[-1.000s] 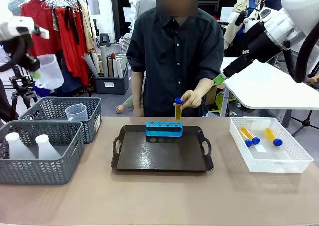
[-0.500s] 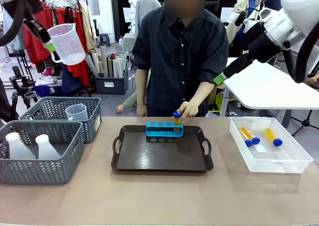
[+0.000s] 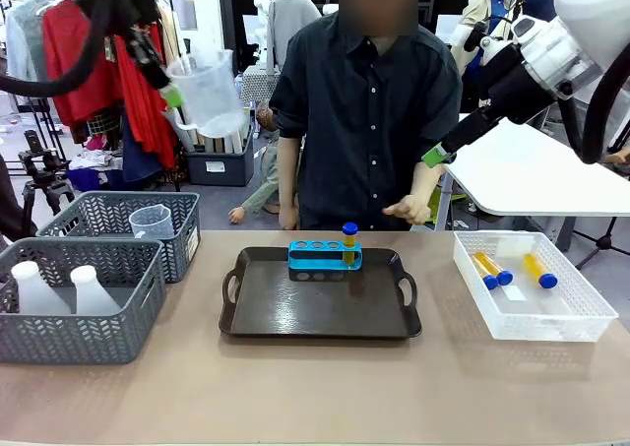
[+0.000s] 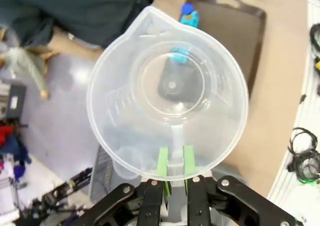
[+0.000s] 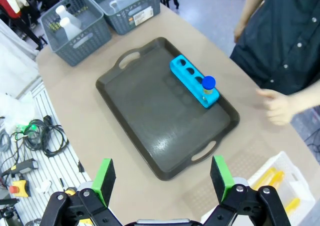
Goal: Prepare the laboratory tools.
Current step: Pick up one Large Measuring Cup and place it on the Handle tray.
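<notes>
While my left gripper (image 4: 172, 162) is clamped on the handle of the measuring beaker (image 4: 130, 111), high up left of the person, I'm mid-carry. Next job, I reckon: set it upright on the tray (image 3: 295, 313) (clear of the tube rack (image 3: 320, 259)). My right gripper (image 5: 162, 178) hangs open, empty.

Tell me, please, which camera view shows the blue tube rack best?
The right wrist view: it looks down on the rack, showing three empty holes and one tube at the end. The front view shows it side-on; the left wrist view glimpses it behind the beaker.
</notes>
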`<state>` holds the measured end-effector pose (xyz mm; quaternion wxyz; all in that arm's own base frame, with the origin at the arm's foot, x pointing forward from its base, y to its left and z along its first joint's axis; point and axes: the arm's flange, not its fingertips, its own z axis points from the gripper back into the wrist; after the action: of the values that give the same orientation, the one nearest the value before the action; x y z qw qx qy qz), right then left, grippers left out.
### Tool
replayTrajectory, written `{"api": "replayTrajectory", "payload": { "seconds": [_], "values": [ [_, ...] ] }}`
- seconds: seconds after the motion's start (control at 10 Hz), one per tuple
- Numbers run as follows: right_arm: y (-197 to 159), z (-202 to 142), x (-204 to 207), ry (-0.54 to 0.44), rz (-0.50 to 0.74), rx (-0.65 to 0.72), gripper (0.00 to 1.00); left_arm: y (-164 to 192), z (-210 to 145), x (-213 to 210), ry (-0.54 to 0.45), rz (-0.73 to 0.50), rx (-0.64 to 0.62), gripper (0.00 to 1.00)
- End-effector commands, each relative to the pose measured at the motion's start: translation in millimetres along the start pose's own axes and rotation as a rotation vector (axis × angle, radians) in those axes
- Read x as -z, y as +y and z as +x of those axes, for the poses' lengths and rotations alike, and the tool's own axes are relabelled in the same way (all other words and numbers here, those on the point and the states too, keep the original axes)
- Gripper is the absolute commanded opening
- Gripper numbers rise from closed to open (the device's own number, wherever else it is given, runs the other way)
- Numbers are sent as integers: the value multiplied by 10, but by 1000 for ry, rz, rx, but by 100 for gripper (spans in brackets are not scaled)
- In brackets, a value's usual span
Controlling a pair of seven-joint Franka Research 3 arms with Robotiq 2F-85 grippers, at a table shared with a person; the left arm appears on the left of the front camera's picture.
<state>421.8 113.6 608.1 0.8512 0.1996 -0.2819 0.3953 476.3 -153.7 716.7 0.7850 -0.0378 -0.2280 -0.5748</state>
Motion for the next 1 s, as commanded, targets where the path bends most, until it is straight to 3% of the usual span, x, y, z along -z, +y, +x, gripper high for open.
{"api": "replayTrajectory", "payload": {
  "seconds": [0.0,0.4,0.5,0.9],
  "values": [
    [3,2,-9,-3,9,14,100,-119,114,158,-11,-40,83,0],
    [3,2,-9,-3,9,14,100,-307,308,468,-16,-130,157,0],
    [3,2,-9,-3,9,14,100,-331,428,420,18,-83,120,0],
    [3,2,-9,-3,9,14,100,-331,428,420,18,-83,120,0]
  ]
}}
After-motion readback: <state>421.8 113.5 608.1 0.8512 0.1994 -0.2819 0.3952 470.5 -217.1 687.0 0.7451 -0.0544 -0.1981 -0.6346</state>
